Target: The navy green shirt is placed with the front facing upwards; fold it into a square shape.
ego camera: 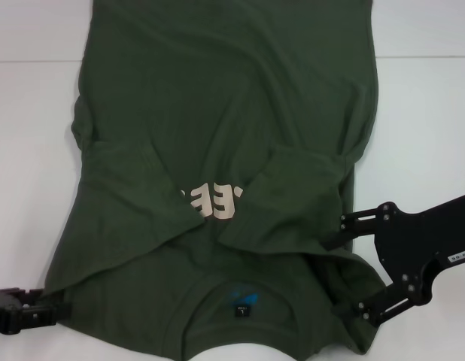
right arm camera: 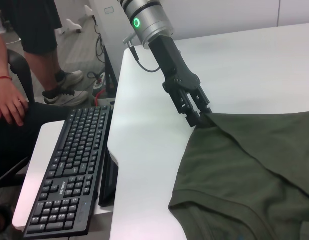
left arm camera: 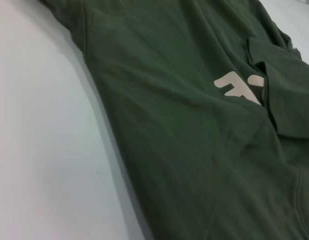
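The navy green shirt [ego camera: 232, 98] lies spread on the white table [ego camera: 420, 113], collar toward me, with both sleeves folded in over the chest. The pale lettering [ego camera: 210, 201] shows only in part between the sleeves, and the neck label [ego camera: 241, 307] sits inside the collar. My left gripper [ego camera: 56, 308] is at the near left shoulder corner; the right wrist view shows that left gripper [right arm camera: 199, 117] part open at the shirt [right arm camera: 254, 170] edge. My right gripper [ego camera: 351, 265] stands open at the near right shoulder, one finger on each side of the cloth edge. In the left wrist view only the shirt [left arm camera: 184, 125], lettering and white table show.
Beyond the table's left end a black keyboard [right arm camera: 69, 170] rests on a lower side stand. A seated person [right arm camera: 9, 100] is beside it. Bare white tabletop runs along both sides of the shirt.
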Action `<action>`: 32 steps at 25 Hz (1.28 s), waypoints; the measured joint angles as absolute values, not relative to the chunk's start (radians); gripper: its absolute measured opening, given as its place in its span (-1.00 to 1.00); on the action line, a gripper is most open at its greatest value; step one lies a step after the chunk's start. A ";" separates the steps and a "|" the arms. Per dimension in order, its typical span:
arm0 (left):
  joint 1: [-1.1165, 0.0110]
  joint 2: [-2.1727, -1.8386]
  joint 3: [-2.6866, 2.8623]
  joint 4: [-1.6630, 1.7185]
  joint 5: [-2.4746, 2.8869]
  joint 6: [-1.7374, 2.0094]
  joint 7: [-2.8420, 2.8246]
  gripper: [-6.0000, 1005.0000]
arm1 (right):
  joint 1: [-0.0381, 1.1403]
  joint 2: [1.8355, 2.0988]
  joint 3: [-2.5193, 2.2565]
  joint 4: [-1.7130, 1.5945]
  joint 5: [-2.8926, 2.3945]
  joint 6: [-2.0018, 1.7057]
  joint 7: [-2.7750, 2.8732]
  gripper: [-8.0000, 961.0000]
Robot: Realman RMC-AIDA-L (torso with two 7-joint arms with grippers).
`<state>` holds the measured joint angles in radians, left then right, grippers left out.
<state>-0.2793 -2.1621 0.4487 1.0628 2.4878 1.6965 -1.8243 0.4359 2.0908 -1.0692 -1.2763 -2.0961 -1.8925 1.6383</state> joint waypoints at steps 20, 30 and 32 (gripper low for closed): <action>-0.288 -2.166 0.487 1.056 2.498 1.634 -1.804 -0.56 | 0.445 2.091 -1.071 -1.263 -2.095 -1.888 1.637 0.83; -0.296 -2.163 0.489 1.023 2.493 1.629 -1.806 -0.92 | 0.470 2.089 -1.071 -1.227 -2.101 -1.889 1.638 0.81; -0.297 -2.163 0.488 1.022 2.491 1.631 -1.807 -0.92 | 0.471 2.088 -1.071 -1.227 -2.101 -1.889 1.651 0.81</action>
